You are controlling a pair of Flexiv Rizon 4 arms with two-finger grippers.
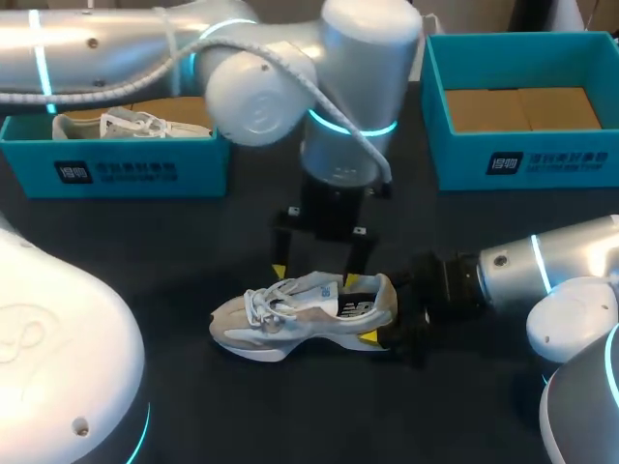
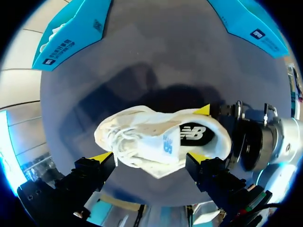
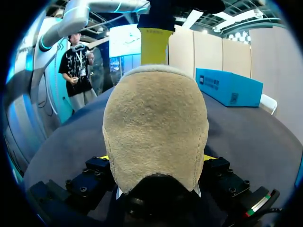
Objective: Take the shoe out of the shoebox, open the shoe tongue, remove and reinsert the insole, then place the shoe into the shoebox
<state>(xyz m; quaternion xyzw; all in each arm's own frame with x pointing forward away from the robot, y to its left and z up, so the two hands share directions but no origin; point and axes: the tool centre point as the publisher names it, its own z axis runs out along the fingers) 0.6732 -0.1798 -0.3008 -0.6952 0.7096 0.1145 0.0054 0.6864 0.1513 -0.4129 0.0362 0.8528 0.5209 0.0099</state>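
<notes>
Grey-white shoe (image 1: 300, 314) upright at lower centre of dark table (image 1: 193, 406), right gripper (image 3: 157, 161) clamped on its heel, left gripper (image 1: 313, 276) just behind, fingers apart, teal shoebox (image 1: 116, 172) with another shoe (image 1: 126, 124) upper left, second shoebox (image 1: 522, 159) upper right

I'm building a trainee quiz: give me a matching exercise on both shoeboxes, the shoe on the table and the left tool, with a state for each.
1. left shoebox
2. right shoebox
3. shoe on the table
4. left tool

A. open, over the shoe
B. heel gripped by the right tool
C. holds a second shoe
D. bare cardboard floor

Pairs: 1-C, 2-D, 3-B, 4-A
</notes>
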